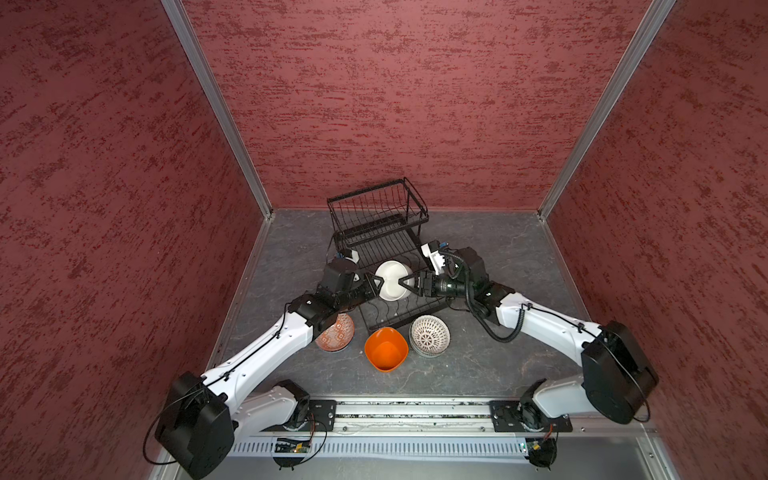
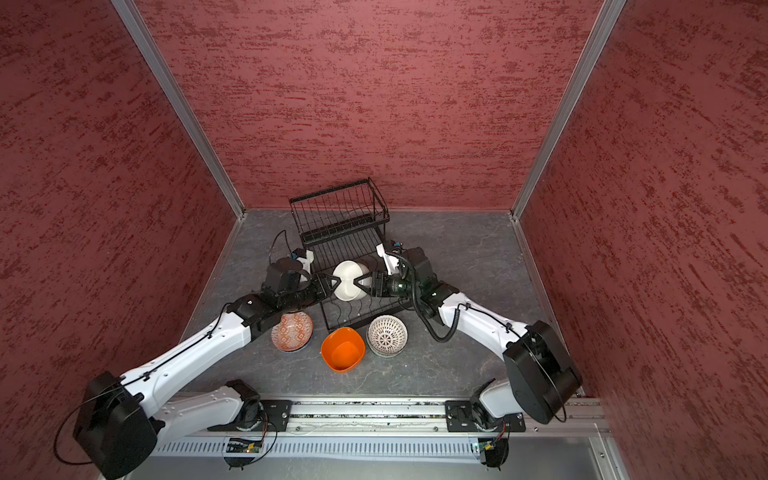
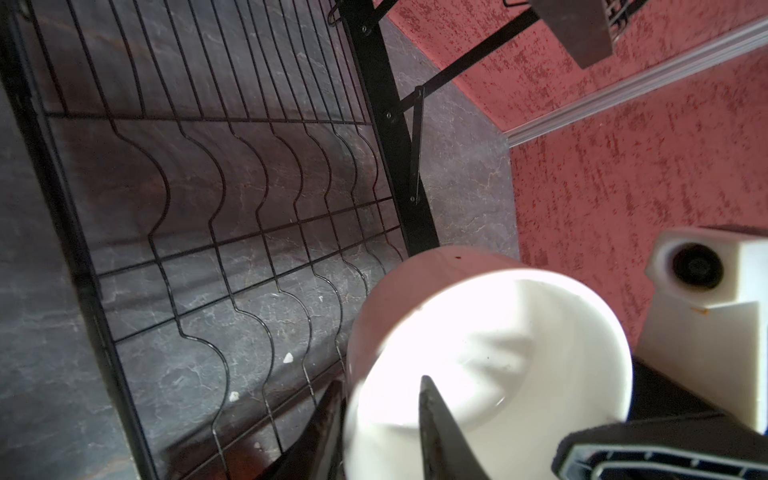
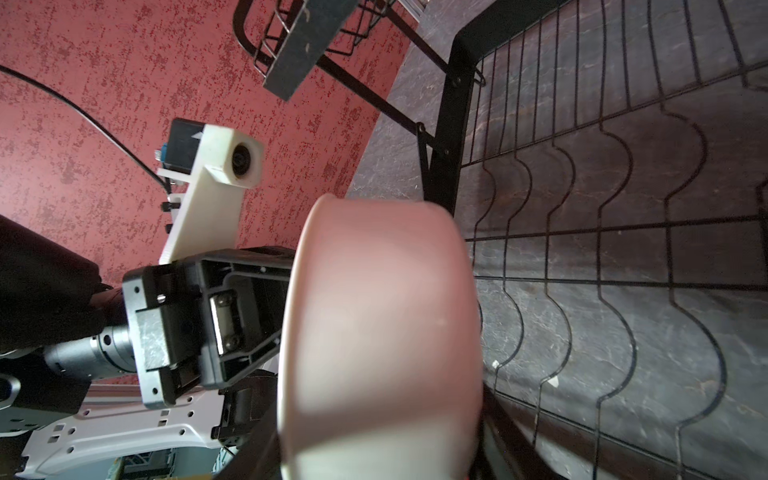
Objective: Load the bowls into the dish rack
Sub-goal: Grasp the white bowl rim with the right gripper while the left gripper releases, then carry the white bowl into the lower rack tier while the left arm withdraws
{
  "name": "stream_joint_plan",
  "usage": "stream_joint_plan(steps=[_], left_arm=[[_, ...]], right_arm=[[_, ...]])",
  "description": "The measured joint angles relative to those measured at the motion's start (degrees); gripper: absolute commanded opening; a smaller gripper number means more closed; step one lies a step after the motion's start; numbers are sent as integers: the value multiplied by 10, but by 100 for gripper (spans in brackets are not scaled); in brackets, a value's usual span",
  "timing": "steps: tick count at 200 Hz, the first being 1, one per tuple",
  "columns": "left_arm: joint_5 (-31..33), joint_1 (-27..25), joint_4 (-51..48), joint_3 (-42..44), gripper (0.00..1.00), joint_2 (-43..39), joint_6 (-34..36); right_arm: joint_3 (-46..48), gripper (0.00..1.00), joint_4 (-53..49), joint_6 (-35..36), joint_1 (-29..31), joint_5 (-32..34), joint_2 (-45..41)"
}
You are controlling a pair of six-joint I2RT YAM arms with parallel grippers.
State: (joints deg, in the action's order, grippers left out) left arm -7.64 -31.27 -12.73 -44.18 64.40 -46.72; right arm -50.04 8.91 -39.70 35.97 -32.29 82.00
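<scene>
Hanging between left pincer (image 1: 376,286) and right pincer (image 1: 403,284), white bowl (image 1: 390,293).

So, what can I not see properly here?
Terracotta bowl: both top views, left arm covers part.
Lattice bowl: both top views, rims beneath too small to count.
White bowl: left wrist view, glare washes out the inside.
Rack: right wrist view, White bowl blocks part.

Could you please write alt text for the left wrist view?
A white bowl fills the foreground, the left gripper straddling its rim with one finger inside and one outside. Behind lies the dish rack, a wire base with wavy dividers, on a grey table beside red walls.
</scene>
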Motion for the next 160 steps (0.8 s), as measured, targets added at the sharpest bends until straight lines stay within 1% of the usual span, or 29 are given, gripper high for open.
stream_joint_plan(steps=[13, 33, 57, 88, 113, 160], left_arm=[[0, 1, 1, 0, 63, 0, 2], [1, 1, 1, 0, 82, -1, 1], [5, 2, -8, 0, 100, -14, 9], [23, 2, -34, 2, 100, -61, 12], [48, 2, -75, 3, 100, -104, 15], [100, 8, -170, 3, 100, -174, 24]], right_arm=[[0, 37, -10, 6, 1, 11, 0], [-3, 37, -36, 23, 5, 38, 1], [-26, 37, -81, 55, 11, 78, 15], [-70, 36, -117, 103, 21, 132, 51], [-97, 36, -141, 146, 31, 179, 77], [-142, 39, -176, 254, 64, 297, 113]])
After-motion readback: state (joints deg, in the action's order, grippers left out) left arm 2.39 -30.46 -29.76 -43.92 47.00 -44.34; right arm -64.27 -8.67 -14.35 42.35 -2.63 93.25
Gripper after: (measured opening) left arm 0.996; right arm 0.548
